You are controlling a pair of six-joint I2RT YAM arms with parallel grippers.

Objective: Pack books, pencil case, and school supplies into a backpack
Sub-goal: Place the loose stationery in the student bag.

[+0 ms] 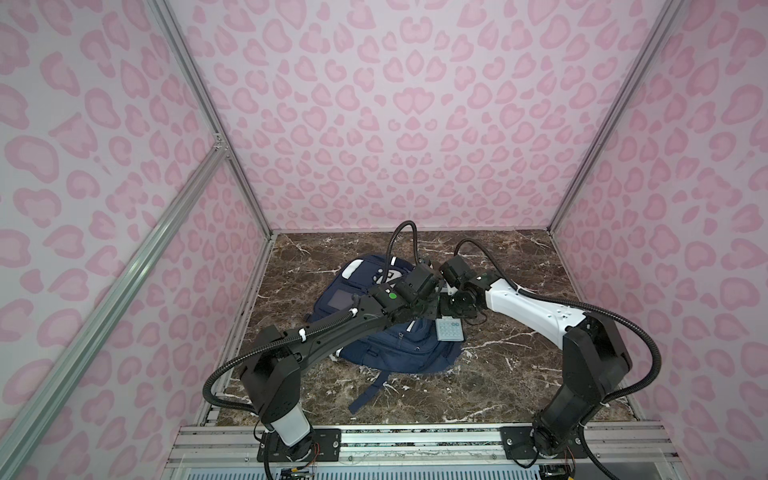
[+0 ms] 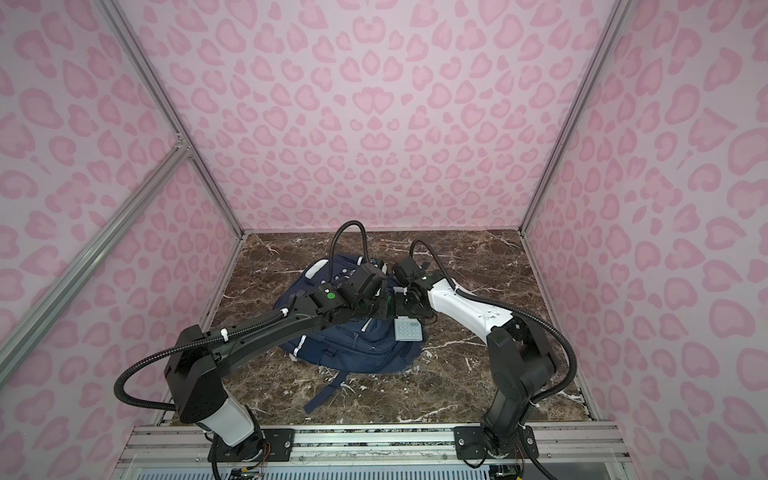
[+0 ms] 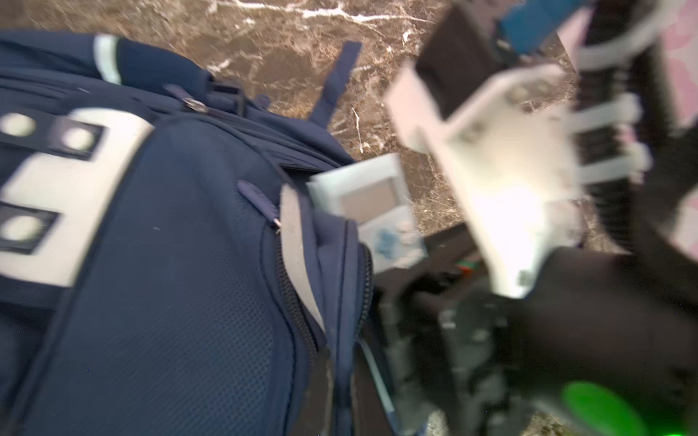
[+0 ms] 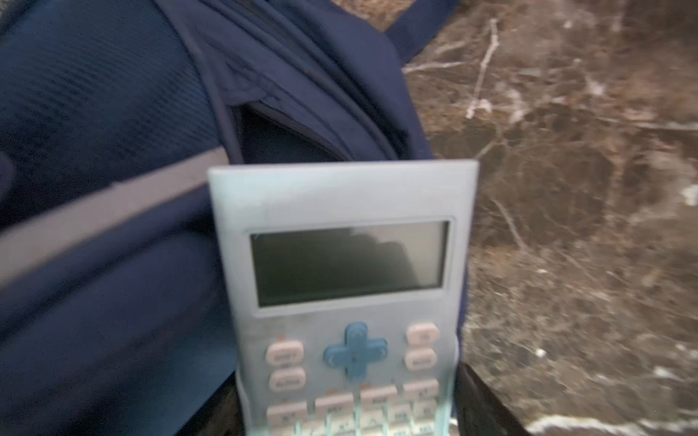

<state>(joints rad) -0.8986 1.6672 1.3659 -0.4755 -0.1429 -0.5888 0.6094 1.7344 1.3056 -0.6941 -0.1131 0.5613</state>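
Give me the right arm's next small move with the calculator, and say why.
Probably ease the calculator forward, screen end first, into the open pocket of the backpack. The right claw grips its keypad end, and in the right wrist view its top edge sits right at the dark opening, not yet inside.

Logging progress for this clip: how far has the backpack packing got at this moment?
Done, apparently: no books or pencil case lie on the table, so they are probably inside the backpack, unconfirmed. In hand: the right gripper holds the calculator at an open pocket. Remaining: slide it in.
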